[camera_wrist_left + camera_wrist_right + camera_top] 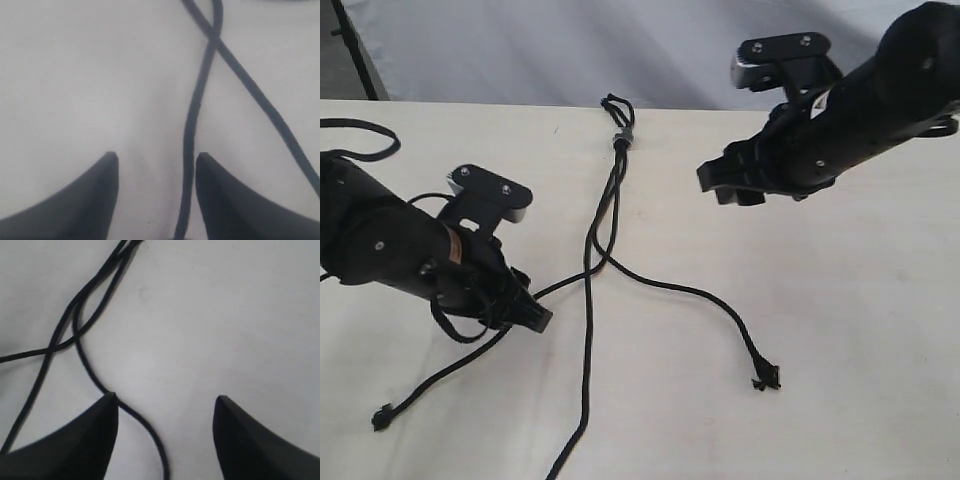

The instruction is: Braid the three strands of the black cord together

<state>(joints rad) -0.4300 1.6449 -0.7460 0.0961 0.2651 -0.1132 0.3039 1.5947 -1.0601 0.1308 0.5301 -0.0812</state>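
The thin matte black cord [612,190] lay on the pale wooden counter [840,330], its small knot [620,139] and short loop [617,103] near the far edge. From the knot the three strands [608,205] ran close together toward the near side, then crossed and spread apart. The left strand [430,385] passed under the left gripper [156,162] and ended in a frayed knot near the front left. The middle strand [587,340] ran straight down to the near edge. The right strand [690,292] curved out to a frayed end lying well apart from the others.

The left gripper sat low over the counter with its fingers parted; one strand ran through the gap, close beside one finger, unpinched. The right gripper [165,405] hung to the right of the knot, its fingers spread wide and holding nothing, and in its wrist view a strand passed the tip of one finger
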